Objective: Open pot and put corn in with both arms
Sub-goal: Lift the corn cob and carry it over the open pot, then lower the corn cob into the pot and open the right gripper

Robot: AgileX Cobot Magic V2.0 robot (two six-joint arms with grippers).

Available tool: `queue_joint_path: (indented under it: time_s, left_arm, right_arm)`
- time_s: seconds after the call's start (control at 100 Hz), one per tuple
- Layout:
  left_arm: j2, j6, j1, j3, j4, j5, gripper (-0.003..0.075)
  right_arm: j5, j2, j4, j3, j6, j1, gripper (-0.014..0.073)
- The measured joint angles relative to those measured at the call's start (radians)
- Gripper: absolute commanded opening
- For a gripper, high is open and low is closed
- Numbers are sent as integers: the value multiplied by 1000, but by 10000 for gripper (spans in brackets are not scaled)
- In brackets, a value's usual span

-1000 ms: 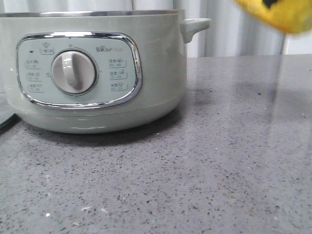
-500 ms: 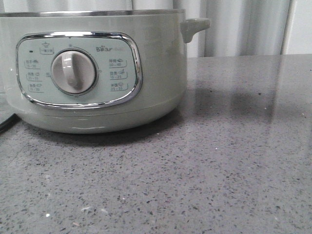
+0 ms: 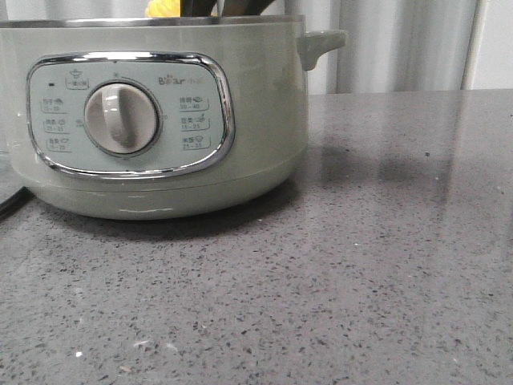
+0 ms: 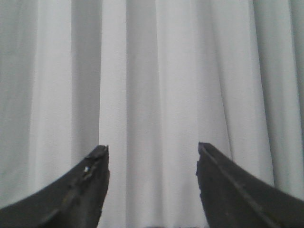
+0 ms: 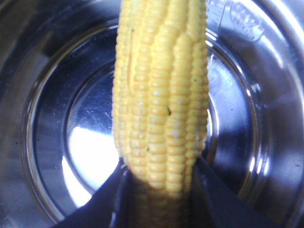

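Observation:
The pale-green pot (image 3: 256,112) with its chrome-framed panel and grey-white dial fills the left of the front view; its top is open. My right gripper (image 5: 159,164) is shut on the yellow corn (image 5: 161,95) and holds it over the pot's shiny steel inside (image 5: 52,118). In the front view a bit of the corn (image 3: 163,8) and dark fingers (image 3: 234,7) show just above the steel rim. My left gripper (image 4: 152,152) is open and empty, facing a white curtain. The lid is out of view.
The pot's side handle (image 3: 321,40) juts right. A dark cable (image 3: 8,204) lies at the pot's left base. The grey speckled tabletop (image 3: 361,265) stretches in front and to the right. White curtain (image 3: 401,44) hangs behind.
The corn was high at the upper right a second ago, then left the front view, and now shows with the right gripper just above the pot's rim. The pot has not moved.

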Motion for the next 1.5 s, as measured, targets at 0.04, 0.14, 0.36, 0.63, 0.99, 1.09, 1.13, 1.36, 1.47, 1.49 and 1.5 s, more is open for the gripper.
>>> queue_joint_path:
  time_s: [0.04, 0.14, 0.36, 0.63, 0.99, 1.09, 1.13, 1.36, 1.47, 1.49, 1.5]
  left_arm:
    - [0, 0, 0, 0, 0, 0, 368]
    - [0, 0, 0, 0, 0, 0, 368]
    - [0, 0, 0, 0, 0, 0, 368]
    - [0, 0, 0, 0, 0, 0, 368]
    - [0, 0, 0, 0, 2, 0, 368]
    - [-2, 0, 0, 0, 2, 3, 368]
    - [-7, -6, 0, 0, 2, 13, 363]
    - [-82, -22, 0, 0, 2, 92, 175]
    - [-139, -40, 0, 0, 2, 140, 52]
    - [-146, -42, 0, 0, 2, 149, 31]
    - [-153, -45, 0, 0, 2, 153, 24]
  right_arm:
    - [0, 6, 0, -2, 0, 0, 57]
    - [0, 14, 0, -4, 0, 0, 156]
    - [0, 14, 0, -4, 0, 0, 328]
    - [0, 14, 0, -4, 0, 0, 326]
    - [24, -4, 0, -16, 0, 0, 305]
    - [53, -59, -11, -20, 0, 0, 255]
    - [65, -89, -24, -22, 0, 0, 222]
    - [131, -260, -79, -23, -1, 0, 33]
    - [148, -345, -81, 1, -2, 0, -27]
    - [149, -361, -81, 6, -4, 0, -34]
    - [149, -367, -81, 12, -3, 0, -39]
